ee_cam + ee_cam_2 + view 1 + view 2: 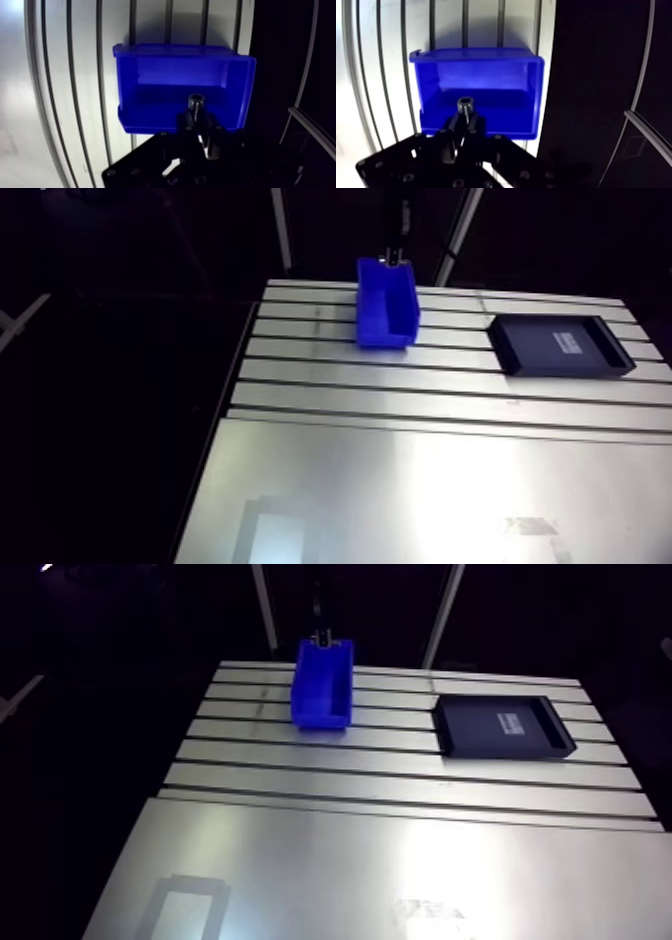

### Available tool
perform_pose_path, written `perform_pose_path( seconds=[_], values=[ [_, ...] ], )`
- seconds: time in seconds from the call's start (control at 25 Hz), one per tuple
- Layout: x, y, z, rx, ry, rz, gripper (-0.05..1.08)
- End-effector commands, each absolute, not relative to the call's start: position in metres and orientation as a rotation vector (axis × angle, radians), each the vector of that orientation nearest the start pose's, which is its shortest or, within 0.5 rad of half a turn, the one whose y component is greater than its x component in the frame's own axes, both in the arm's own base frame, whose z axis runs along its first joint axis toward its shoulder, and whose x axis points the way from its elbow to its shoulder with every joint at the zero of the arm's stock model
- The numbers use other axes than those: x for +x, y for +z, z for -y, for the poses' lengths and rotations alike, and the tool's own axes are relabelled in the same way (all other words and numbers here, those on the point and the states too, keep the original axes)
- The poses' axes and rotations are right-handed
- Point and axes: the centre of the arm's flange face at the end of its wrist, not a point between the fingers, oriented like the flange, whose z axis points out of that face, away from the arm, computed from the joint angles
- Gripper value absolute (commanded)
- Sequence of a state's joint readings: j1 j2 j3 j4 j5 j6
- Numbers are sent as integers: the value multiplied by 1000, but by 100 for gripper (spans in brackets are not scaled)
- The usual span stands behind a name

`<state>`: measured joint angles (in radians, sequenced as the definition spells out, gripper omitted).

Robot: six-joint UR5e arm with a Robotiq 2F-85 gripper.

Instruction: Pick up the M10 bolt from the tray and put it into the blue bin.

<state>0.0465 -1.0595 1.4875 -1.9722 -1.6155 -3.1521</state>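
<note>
The gripper (198,121) is closed narrow on the bolt (195,101), holding it between its fingertips just over the inside of the open blue bin (165,75). The bin stands near the far edge of the table (400,478), and the black tray (560,345) lies well apart from it

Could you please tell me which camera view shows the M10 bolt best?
The wrist view: the M10 bolt sits clamped in the gripper over the blue bin, socket head visible. In the arm view it cannot be made out.
</note>
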Motion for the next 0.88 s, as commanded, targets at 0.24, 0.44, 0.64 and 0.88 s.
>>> perform_pose_path(
  seconds=[0.24, 0.44, 0.64, 0.88],
  values=[
    [-651, 230, 160, -2198, -26, -2122, 106],
    [-653, 212, 159, -2196, -23, -2124, 106],
    [-655, 192, 160, -2184, -48, -2111, 106],
    [-656, 177, 159, -2146, -70, -2127, 106]
  ],
)
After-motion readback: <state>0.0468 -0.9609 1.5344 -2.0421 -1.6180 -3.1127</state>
